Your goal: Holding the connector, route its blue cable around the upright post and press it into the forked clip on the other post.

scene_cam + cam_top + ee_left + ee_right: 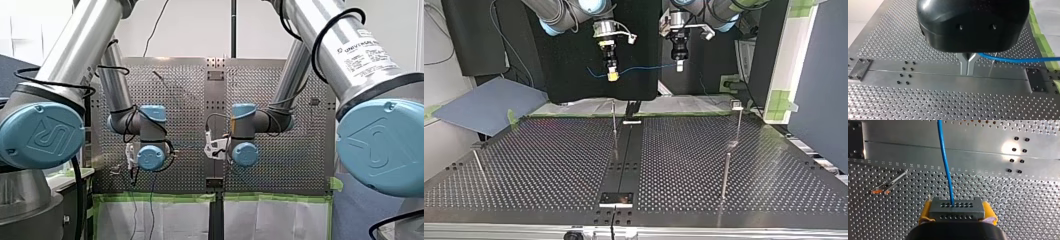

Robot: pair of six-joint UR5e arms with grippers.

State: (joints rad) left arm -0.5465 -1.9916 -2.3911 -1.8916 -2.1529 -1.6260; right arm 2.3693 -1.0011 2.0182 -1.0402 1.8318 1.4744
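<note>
My right gripper (957,206) is shut with its yellow pads (925,212) on a grey connector (957,212). The blue cable (946,165) leaves the connector's face and runs straight ahead over the plate. In the top view this gripper (612,76) hangs high at the left. The cable (649,67) stretches from it across to my left gripper (679,66). My left gripper (968,68) has its metal fingers shut on the cable (1018,60), which trails off to one side. A thin upright post (614,125) stands near the table's far middle. Another post (738,122) carries a small clip at its tip.
The perforated table (549,165) has a smooth centre strip (626,160) with dark end plates. A third post (725,175) stands nearer the camera at the top view's right, and a slanted pin (479,165) at its left. Both grippers hang well above the plate.
</note>
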